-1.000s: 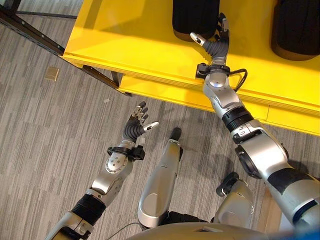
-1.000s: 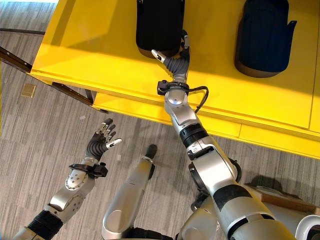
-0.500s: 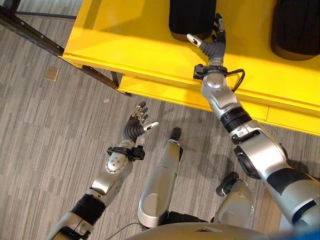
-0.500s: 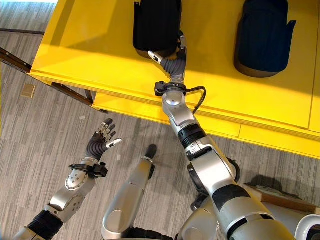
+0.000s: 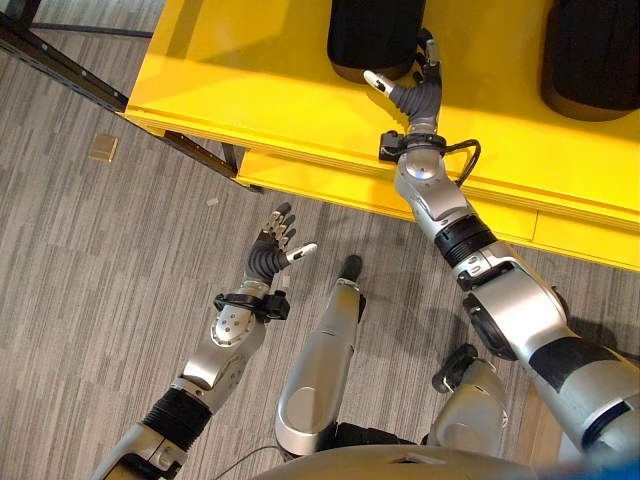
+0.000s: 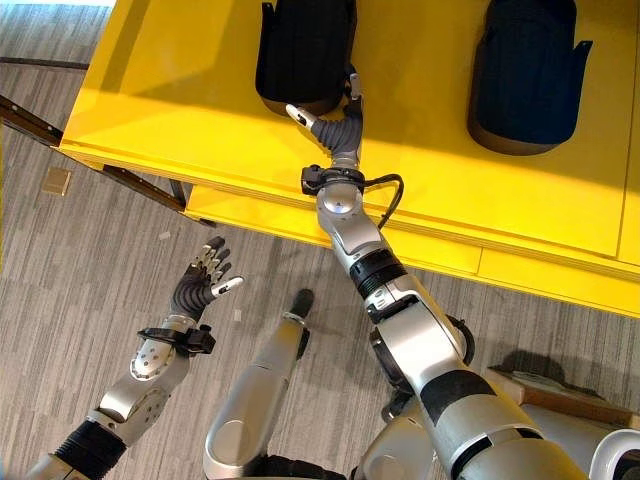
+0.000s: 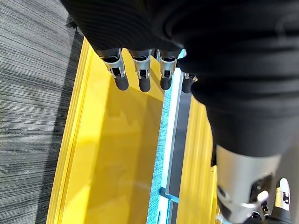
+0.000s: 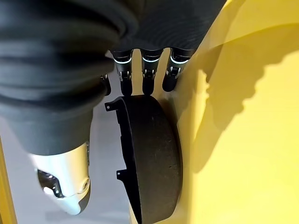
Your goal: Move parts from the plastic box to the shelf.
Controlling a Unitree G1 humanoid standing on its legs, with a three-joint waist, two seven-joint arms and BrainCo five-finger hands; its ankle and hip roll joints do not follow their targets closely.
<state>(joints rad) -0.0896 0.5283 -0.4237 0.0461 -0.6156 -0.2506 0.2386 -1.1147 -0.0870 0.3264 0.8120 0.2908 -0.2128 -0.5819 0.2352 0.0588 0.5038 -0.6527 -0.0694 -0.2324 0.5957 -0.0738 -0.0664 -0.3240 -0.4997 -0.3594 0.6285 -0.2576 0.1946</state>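
A black ribbed part (image 5: pixel 375 35) lies on the yellow shelf (image 5: pixel 250 70), also seen close up as a dark curved shell (image 8: pixel 154 158). My right hand (image 5: pixel 415 90) reaches over the shelf's front edge and is open. Its straight fingers (image 8: pixel 147 70) rest against the part's right side, and the thumb points out below the part's near end. My left hand (image 5: pixel 272 250) hovers over the grey floor below the shelf, open and holding nothing, with its fingers (image 7: pixel 140 74) spread toward the shelf's edge.
A second dark part (image 5: pixel 590 55) lies farther right on the shelf. A dark metal frame (image 5: pixel 60 60) runs along the shelf's left corner. A small tan square (image 5: pixel 103 147) lies on the floor. A lower yellow ledge (image 5: pixel 330 185) juts out under the shelf.
My right hand has shifted left and a little back toward the shelf's front edge, and the black part has slid left with it. My left hand has stayed still.
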